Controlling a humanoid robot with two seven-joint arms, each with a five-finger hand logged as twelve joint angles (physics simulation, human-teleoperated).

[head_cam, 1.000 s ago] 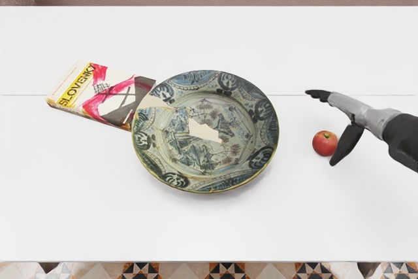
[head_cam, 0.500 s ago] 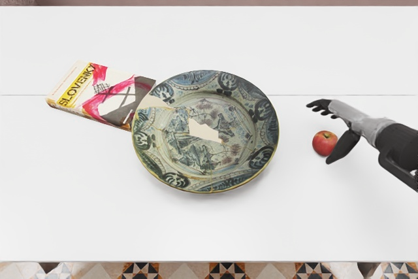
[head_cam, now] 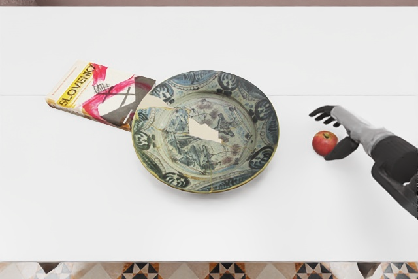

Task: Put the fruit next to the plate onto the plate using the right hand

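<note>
Well left of your fingers, a paperback book (head_cam: 98, 94) lies on the white table (head_cam: 78, 194), one corner behind the rim of a patterned plate (head_cam: 205, 131). The red apple (head_cam: 324, 142) sits beside the plate on the table, just left of your right hand (head_cam: 346, 130), between its spread fingers (head_cam: 322, 114) and thumb, ungripped.

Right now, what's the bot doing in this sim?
The right hand comes in from the right edge, open and close beside a red apple that sits on the white table just right of the patterned plate. It has not grasped the apple yet, and the plate holds no fruit. A book lies at the plate's left rim. The left arm is out of view.
</note>
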